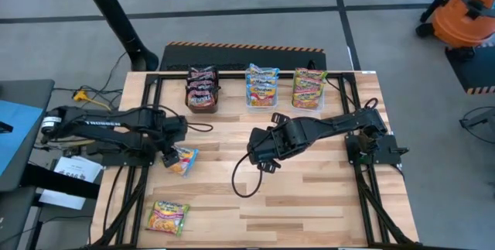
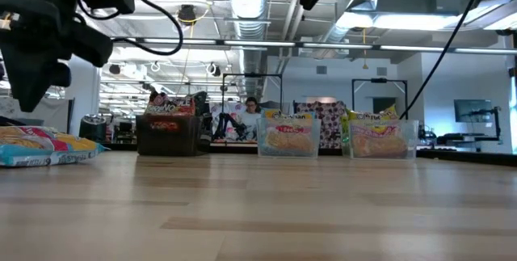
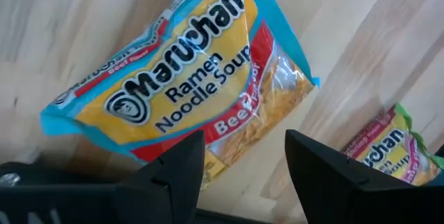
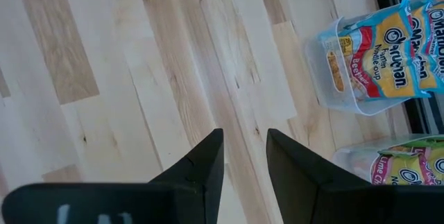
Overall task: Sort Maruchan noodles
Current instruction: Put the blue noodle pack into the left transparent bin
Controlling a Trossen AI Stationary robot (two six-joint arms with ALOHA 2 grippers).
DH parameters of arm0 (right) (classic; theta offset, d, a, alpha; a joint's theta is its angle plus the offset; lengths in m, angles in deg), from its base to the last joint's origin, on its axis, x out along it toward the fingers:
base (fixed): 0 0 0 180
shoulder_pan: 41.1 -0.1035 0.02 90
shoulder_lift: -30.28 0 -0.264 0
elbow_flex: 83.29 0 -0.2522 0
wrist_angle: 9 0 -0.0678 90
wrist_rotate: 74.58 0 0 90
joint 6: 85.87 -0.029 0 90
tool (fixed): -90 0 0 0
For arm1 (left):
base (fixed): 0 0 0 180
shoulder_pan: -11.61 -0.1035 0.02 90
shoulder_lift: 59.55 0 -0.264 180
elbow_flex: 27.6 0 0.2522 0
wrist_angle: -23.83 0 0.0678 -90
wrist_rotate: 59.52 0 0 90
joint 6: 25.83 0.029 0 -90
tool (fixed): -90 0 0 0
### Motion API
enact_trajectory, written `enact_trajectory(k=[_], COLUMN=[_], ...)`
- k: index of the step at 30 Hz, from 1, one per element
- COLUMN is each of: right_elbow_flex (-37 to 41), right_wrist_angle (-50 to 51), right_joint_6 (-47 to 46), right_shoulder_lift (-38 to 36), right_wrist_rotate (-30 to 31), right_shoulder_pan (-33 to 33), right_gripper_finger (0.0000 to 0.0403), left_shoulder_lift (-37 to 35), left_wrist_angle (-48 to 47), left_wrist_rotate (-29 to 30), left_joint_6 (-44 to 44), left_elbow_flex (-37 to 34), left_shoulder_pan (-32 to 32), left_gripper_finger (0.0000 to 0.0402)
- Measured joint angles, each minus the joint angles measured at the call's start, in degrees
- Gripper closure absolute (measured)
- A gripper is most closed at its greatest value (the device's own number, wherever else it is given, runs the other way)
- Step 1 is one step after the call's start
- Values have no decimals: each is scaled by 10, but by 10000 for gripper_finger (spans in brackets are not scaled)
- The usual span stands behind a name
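A blue-edged Maruchan noodle packet (image 1: 184,159) lies flat on the wooden table at the left; the left wrist view shows it close up (image 3: 180,78). My left gripper (image 3: 244,161) hangs open just above its near end, pointing steeply down, touching nothing. In the low view the left gripper (image 2: 32,91) is clear of the packet (image 2: 40,149). A green-edged packet (image 1: 168,217) lies flat near the front left corner. My right gripper (image 4: 245,148) waits open over the bare table middle (image 1: 263,161).
Along the far edge stand a black box (image 1: 202,89) with dark packets, a clear tub (image 1: 262,87) with blue-edged packets and a clear tub (image 1: 309,89) with green-edged packets. A black cable (image 1: 244,180) loops under the right arm. Bare wood lies at the front and the right.
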Motion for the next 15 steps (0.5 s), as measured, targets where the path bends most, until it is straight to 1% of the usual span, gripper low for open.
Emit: enact_trajectory(k=[4, 12, 15], right_elbow_flex=[0, 0, 0], right_wrist_angle=[0, 0, 0], right_joint_6=[0, -1, -2], right_shoulder_lift=[0, 0, 0], right_wrist_rotate=[0, 0, 0], right_shoulder_pan=[0, 0, 0], right_gripper_finger=[270, 270, 270], left_shoulder_lift=[0, -1, -3], left_wrist_angle=[39, 65, 78], left_wrist_rotate=[4, 64, 77], left_joint_6=[-21, -54, -63], left_elbow_flex=[-25, -65, -82], left_shoulder_pan=[7, 11, 11], left_gripper_finger=[215, 215, 215])
